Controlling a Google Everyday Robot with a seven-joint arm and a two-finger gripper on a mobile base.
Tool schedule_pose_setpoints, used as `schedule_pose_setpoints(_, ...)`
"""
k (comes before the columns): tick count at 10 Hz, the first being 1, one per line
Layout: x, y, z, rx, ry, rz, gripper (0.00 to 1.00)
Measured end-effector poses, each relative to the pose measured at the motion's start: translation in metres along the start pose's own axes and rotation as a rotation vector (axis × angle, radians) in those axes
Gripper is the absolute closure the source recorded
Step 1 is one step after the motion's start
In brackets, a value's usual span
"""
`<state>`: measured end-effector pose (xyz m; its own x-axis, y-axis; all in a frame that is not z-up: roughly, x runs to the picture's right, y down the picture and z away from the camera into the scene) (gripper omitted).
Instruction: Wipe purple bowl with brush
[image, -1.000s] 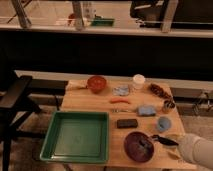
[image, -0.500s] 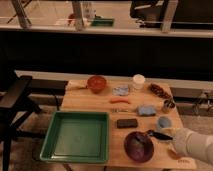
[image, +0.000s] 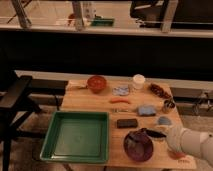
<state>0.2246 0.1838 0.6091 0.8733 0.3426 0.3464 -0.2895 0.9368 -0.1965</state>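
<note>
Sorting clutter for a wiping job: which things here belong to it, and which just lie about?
Job: purple bowl, brush with its head in it, gripper at the brush's handle end.
Lying about: green tray, orange-red bowl, black block, blue cup, white cup.

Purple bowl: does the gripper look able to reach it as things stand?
Probably yes: the gripper is just right of the purple bowl, the brush's head in it, only the brush's handle between them.
</note>
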Motion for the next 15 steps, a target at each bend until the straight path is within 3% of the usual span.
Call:
schedule_pose_setpoints(10,-0.026,0.039,-0.033,-0.074,-0.001,0.037,1.00)
schedule_pose_setpoints(13,-0.017,0.047,-0.040,-0.084,0.027,0.050,1.00)
schedule_pose_setpoints(15,-0.002,0.050,-0.046,-0.084,0.068,0.065,1.00)
